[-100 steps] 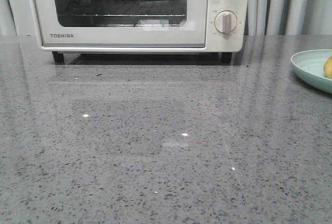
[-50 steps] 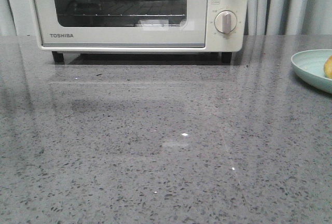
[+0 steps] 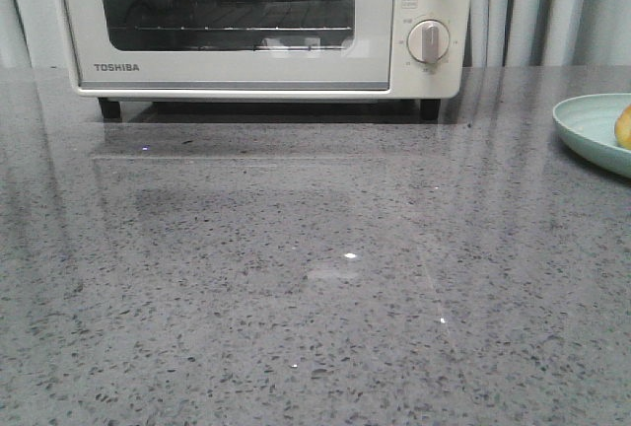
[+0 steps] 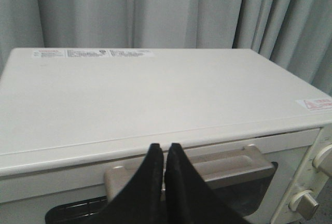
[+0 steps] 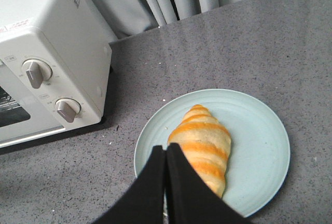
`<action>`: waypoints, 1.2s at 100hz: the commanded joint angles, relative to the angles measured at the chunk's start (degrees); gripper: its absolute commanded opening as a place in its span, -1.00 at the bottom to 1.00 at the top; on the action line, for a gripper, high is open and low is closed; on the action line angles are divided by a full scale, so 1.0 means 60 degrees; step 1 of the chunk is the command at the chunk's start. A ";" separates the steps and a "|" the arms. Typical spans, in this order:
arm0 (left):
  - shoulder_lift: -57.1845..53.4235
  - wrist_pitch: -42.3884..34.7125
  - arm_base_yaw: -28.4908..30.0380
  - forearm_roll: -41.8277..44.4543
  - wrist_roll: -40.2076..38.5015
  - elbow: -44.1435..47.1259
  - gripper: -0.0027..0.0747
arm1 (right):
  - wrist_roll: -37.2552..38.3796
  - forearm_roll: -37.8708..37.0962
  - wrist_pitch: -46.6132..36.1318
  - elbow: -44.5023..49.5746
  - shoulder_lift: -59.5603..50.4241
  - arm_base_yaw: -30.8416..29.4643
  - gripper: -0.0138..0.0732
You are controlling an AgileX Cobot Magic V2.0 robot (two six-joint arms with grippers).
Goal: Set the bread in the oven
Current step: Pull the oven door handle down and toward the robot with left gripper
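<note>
On the speckled grey table (image 3: 315, 278) sits the smooth cream oven (image 3: 261, 22), door shut; the ridged golden bread (image 5: 203, 146) lies on a pale round plate (image 5: 259, 151) (right side) — both black finger pairs (image 4: 164, 154) (image 5: 165, 154) pressed closed, empty.

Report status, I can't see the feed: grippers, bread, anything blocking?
Left gripper shut, above oven handle. Right gripper shut, empty, over bread on plate. Oven door closed; that blocks loading.
</note>
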 commanded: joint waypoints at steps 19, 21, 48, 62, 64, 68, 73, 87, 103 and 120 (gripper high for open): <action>0.0711 -0.0581 -0.0063 -0.0016 -0.0087 -0.0990 -0.99 | -0.0149 -0.0052 -0.0452 -0.0341 0.0105 -0.0004 -0.84; 0.0780 -0.0581 -0.0063 -0.0016 -0.0087 -0.1029 -0.99 | -0.0149 -0.0052 -0.0452 -0.0341 0.0105 -0.0004 -0.84; 0.1283 -0.0655 -0.0063 -0.0016 -0.0087 -0.1312 -0.99 | -0.0149 -0.0052 -0.0452 -0.0341 0.0105 -0.0004 -0.84; 0.1589 -0.0821 -0.0063 -0.0016 -0.0087 -0.1312 -0.99 | -0.0149 -0.0052 -0.0452 -0.0341 0.0105 -0.0004 -0.84; 0.1625 -0.0821 -0.0063 -0.0016 -0.0087 -0.1312 -0.99 | -0.0149 -0.0052 -0.0452 -0.0341 0.0105 -0.0004 -0.84; 0.1720 -0.0801 -0.0063 -0.0016 -0.0087 -0.1312 -0.99 | -0.0149 -0.0052 -0.0452 -0.0341 0.0105 -0.0004 -0.84; 0.1816 -0.0652 -0.0063 -0.0016 -0.0087 -0.1312 -0.99 | -0.0149 -0.0052 -0.0452 -0.0341 0.0105 -0.0004 -0.84; 0.1873 0.0438 -0.0063 -0.0016 -0.0087 -0.1293 -0.99 | -0.0149 -0.0052 -0.0452 -0.0341 0.0105 -0.0004 -0.84; 0.1593 0.1391 -0.0063 -0.0235 -0.0087 -0.0785 -0.99 | -0.0149 -0.0052 -0.0452 -0.0341 0.0105 -0.0004 -0.84; 0.0597 0.0172 -0.0278 -0.0935 -0.0087 0.1612 -0.99 | -0.0149 -0.0052 -0.0436 -0.0341 0.0105 -0.0004 -0.84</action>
